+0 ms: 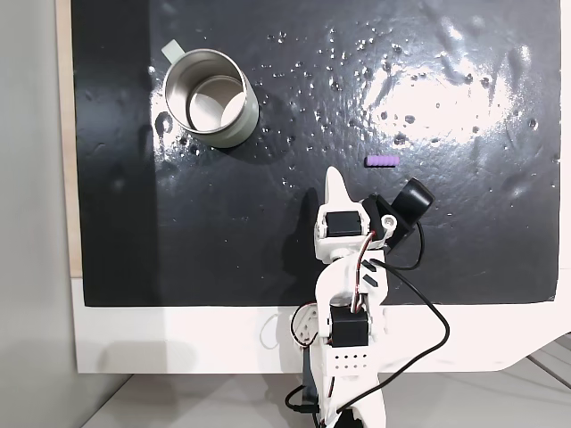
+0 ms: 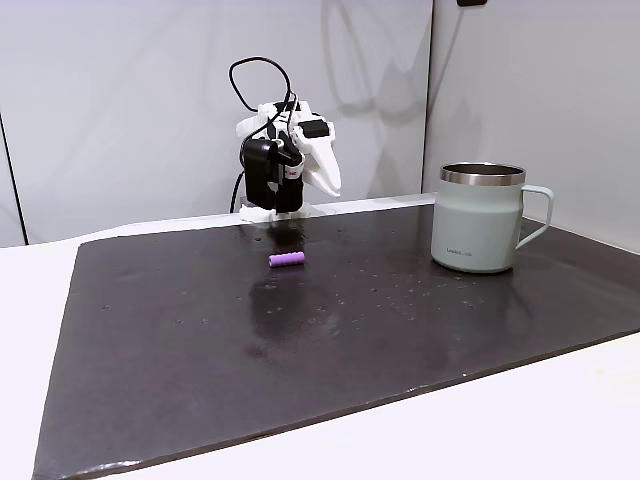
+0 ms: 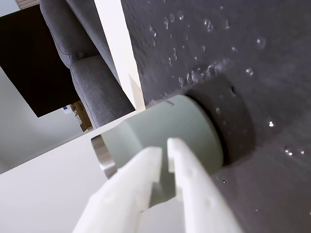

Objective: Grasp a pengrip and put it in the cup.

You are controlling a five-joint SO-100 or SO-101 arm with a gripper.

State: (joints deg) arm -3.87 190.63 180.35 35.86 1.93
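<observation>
The pengrip [image 1: 381, 161] is a tiny purple ribbed tube lying on its side on the black mat, also seen as the pengrip [image 2: 286, 259] in the side-on fixed view. The cup [image 1: 239, 123] stands upright at the mat's upper left, pale green outside with a silver rim and a flat handle; the cup [image 2: 475, 225] sits at the right in the other fixed view. My white gripper [image 1: 335, 176] is reaching out above the mat, near the pengrip but well apart from the cup. In the wrist view the gripper [image 3: 164, 144] is shut with nothing held, pointing toward the cup [image 3: 180, 124].
The black mat [image 1: 178, 232] is glossy and dotted with droplets, and lies on a white table [image 1: 178, 339]. The arm's base and cables [image 1: 352, 357] stand at the table's near edge. A grey sofa [image 3: 82, 73] shows beyond the table in the wrist view.
</observation>
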